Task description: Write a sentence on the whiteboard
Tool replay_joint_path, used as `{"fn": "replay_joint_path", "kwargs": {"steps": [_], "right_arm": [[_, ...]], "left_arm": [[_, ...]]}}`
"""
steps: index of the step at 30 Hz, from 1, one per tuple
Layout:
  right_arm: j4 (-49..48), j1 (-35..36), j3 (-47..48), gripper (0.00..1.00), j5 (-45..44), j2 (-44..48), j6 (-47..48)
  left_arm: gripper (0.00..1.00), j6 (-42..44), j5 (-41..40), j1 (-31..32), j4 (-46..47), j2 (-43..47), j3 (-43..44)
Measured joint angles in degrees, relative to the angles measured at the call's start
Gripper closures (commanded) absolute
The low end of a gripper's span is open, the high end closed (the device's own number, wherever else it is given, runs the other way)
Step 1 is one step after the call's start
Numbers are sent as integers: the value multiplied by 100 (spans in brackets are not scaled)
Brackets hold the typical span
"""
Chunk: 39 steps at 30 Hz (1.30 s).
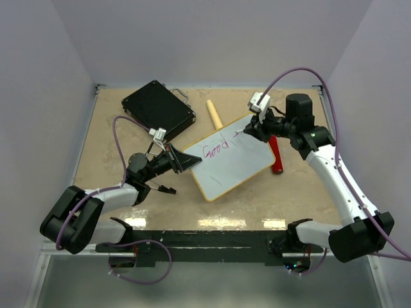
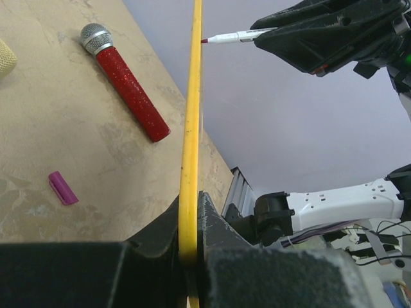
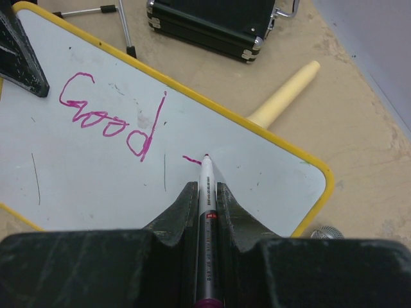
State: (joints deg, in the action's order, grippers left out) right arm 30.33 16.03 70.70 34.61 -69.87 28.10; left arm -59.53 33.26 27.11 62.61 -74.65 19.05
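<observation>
- Left gripper (image 2: 191, 212): jaws closed narrow on the yellow frame of the whiteboard (image 1: 234, 163), pinching its left corner. This grip looks intended to brace the board so that pen pressure cannot slide it.
- Whiteboard: is held up over the middle of the table, turned askew, between the two arms. The held corner is raised.
- Sentence (image 3: 106, 115): only "Good" is written, in magenta, along the far side of the board. A short stroke follows it. By my estimate the task is at an early stage.
- Marker (image 3: 205, 170): lies lengthwise between the fingers, tip forward. The tip appears to touch the surface at the end of the short stroke.
- Right gripper (image 1: 252, 130): closed on the marker barrel, reaching in over the board's far right part. The straight-on hold leaves the tip visible to the wrist camera.
- Edges: the yellow far edge runs close behind the tip, and the rounded right corner limits the first line.
- Open room: the blank area nearer the arms should take a second line.
- Obstacles: a black case (image 1: 158, 109) and a cream handle (image 1: 214, 114) lie beyond the far edge. A red microphone (image 1: 276, 157) lies just beside the right edge, and a purple cap (image 2: 63, 188) lies loose on the table.
</observation>
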Motion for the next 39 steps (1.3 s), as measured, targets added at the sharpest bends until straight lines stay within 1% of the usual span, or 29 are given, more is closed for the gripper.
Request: {"fn": "replay_joint_path", "kwargs": {"steps": [7,16,27,31,35,39], "right_arm": [[-72,11,140,100,107,-227,-4],[11,22,87,100,114,-208,109],[411,46,-304,100,76,111,376],[424,48,-323,100,-168,166,337],[396,13,-256,100,-236,219,262],[463,-50,81,100,50,232,258]], "left_arm": [[100,-2,-28,-7,-13,-20,0],[100,-4,-24,-7,-11,-50,0],[100,0,-26,-7,-42,-63,0],[100,2,-31,-11,-46,-70,0],[100,0,-2,-11,17,-111,0],[100,2,48,-11,37,-133,0]]}}
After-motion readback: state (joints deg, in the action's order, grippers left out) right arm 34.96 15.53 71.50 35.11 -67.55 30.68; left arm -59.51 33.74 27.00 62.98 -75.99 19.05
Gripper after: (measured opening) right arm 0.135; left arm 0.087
